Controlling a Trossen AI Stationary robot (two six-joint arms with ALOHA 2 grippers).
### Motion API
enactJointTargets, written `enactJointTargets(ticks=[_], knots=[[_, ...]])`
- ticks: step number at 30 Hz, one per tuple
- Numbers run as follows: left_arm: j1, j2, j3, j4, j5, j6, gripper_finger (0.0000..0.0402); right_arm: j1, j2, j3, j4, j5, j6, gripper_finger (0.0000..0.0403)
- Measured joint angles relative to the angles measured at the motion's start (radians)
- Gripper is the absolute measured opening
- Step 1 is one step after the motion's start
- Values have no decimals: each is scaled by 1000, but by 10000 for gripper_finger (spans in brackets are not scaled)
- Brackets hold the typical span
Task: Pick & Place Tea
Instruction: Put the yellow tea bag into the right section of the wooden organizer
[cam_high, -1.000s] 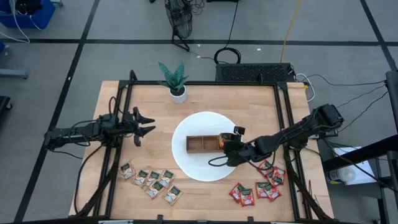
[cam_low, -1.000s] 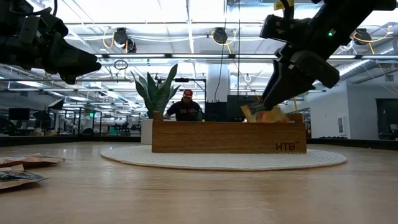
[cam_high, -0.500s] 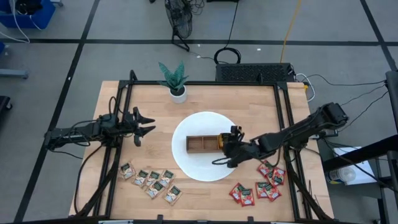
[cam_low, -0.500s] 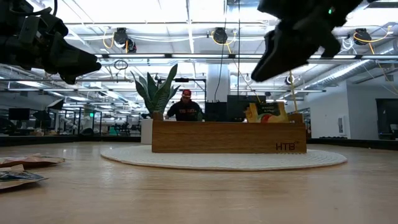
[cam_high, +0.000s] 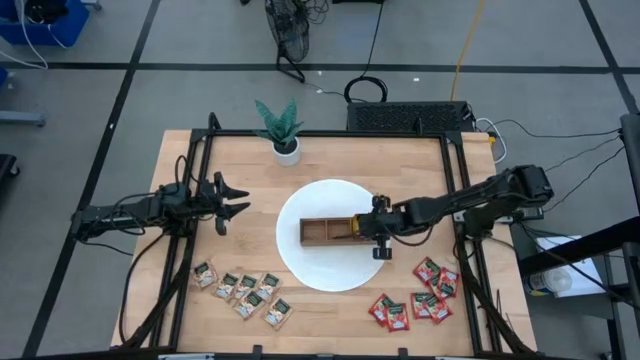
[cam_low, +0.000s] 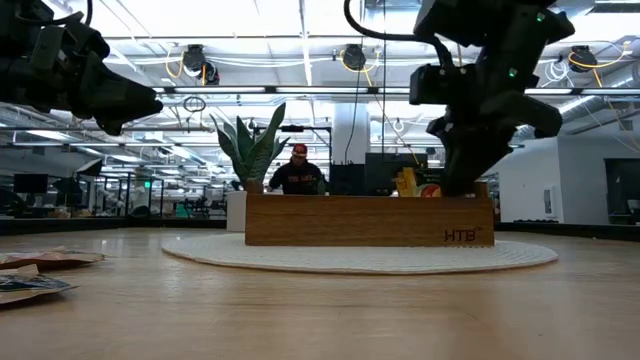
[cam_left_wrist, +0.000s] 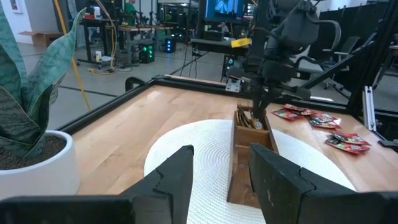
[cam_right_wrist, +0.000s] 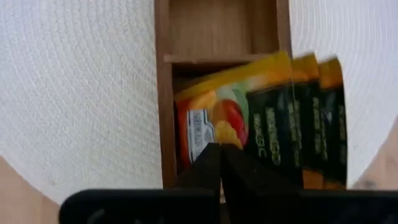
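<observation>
1. The right claw (cam_high: 376, 226) is pressed together, right above the orange-yellow tea sachets (cam_right_wrist: 261, 134) standing in the wooden tray's (cam_high: 322, 231) end box.
2. The left claw (cam_high: 232, 201) waits spread, far off.

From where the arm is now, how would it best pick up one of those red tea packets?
Come straight down on a red sachet at the pile's edge and pinch two opposite edges: it lies flat on the table, overlapping its neighbours, so no side offers height to grip.
</observation>
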Motion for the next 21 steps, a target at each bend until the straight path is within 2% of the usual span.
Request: enactJointTargets(ticks=[4, 9, 14, 21], knots=[[0, 0, 0, 0, 0, 0, 157, -1, 2, 0, -2, -4, -17, 0], [0, 0, 0, 0, 0, 0, 157, -2, 2, 15, -16, -71, -8, 0], [0, 0, 0, 0, 0, 0, 157, -2, 26, 34, -24, -95, -10, 0], [0, 0, 0, 0, 0, 0, 157, -10, 113, 39, -1, -96, -16, 0]])
